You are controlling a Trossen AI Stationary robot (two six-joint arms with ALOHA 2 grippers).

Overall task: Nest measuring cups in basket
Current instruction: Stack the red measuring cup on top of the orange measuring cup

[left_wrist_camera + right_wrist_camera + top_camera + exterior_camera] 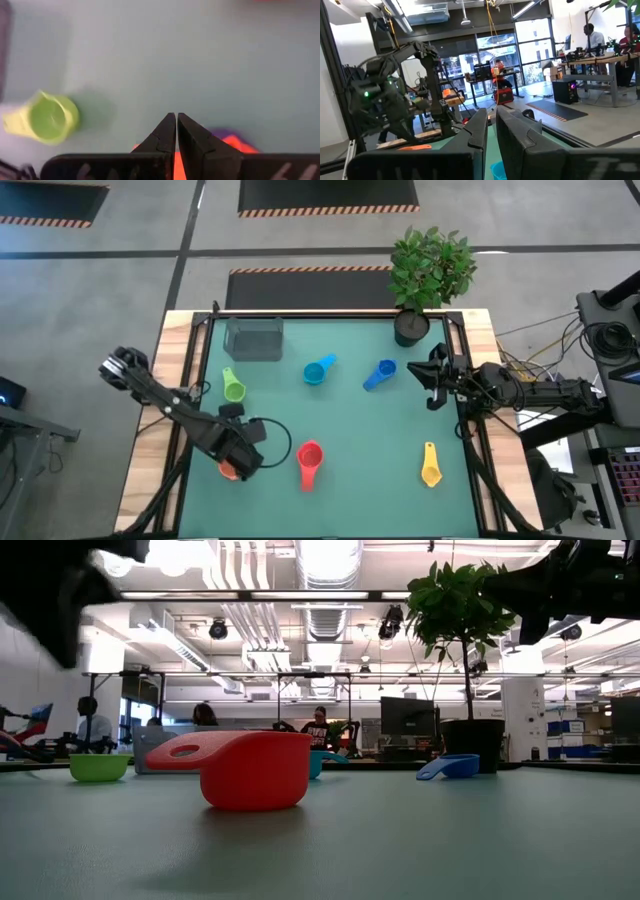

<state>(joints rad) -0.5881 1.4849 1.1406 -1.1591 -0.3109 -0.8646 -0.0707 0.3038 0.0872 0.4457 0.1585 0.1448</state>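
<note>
Fingers of the left gripper nearly closed above orange plastic cup; red plastic scoop just beside. Right gripper, fingers nearly together, empty, near black plant pot.

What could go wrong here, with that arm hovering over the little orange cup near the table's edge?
1. The left hand looks shut above the orange cup and a purple cup under it; coming down like that, it may push them instead of gripping.
2. Those cups lie close to the table's left edge, so a nudge might send them off.
3. The basket sits far across the mat, with the green cup along the way; a loosely held cup could drop.
</note>
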